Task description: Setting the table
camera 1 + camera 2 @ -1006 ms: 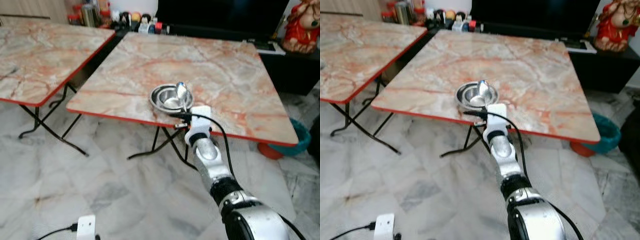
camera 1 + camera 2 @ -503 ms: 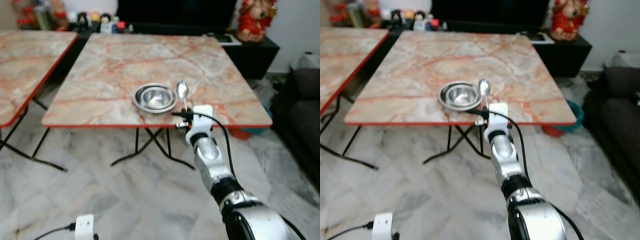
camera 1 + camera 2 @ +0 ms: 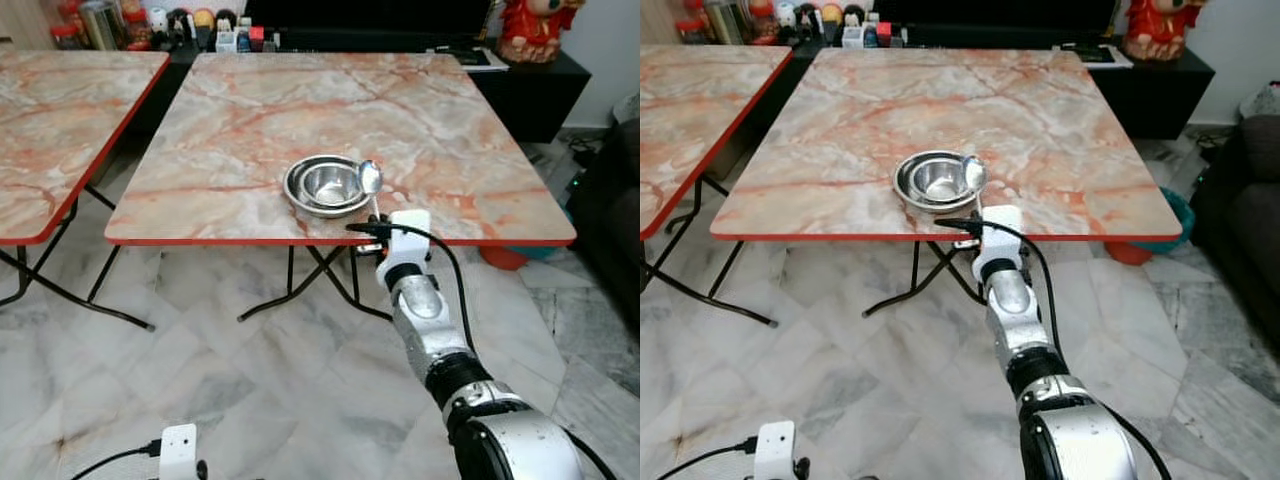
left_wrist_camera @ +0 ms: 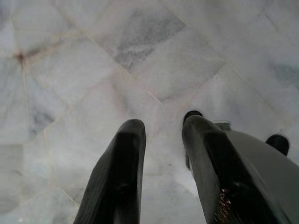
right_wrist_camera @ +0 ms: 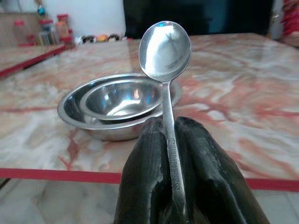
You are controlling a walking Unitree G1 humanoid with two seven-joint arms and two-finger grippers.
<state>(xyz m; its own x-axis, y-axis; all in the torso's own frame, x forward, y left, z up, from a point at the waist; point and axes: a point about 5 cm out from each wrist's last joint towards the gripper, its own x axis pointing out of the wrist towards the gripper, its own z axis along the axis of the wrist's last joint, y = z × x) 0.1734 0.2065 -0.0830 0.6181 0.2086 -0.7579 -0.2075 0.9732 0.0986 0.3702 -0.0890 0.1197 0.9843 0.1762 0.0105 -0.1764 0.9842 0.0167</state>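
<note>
Across a pale marble-tiled floor (image 3: 200, 370), two folding tables with red-edged, orange-veined marble tops are seen; the nearer table (image 3: 330, 110) is straight ahead, the second table (image 3: 60, 110) is to the left. Small bottles and jars (image 3: 150, 20) are lined up behind them, beside a dark cabinet (image 3: 530, 95). Two nested steel bowls (image 3: 328, 185) rest near the table's front edge. The right gripper (image 5: 174, 140) is held at that edge, its fingers clamped together on the handle of a spoon (image 5: 165, 46), which stands upright just beside the bowls. The left gripper (image 4: 161, 135) hangs above the floor, its fingers apart.
</note>
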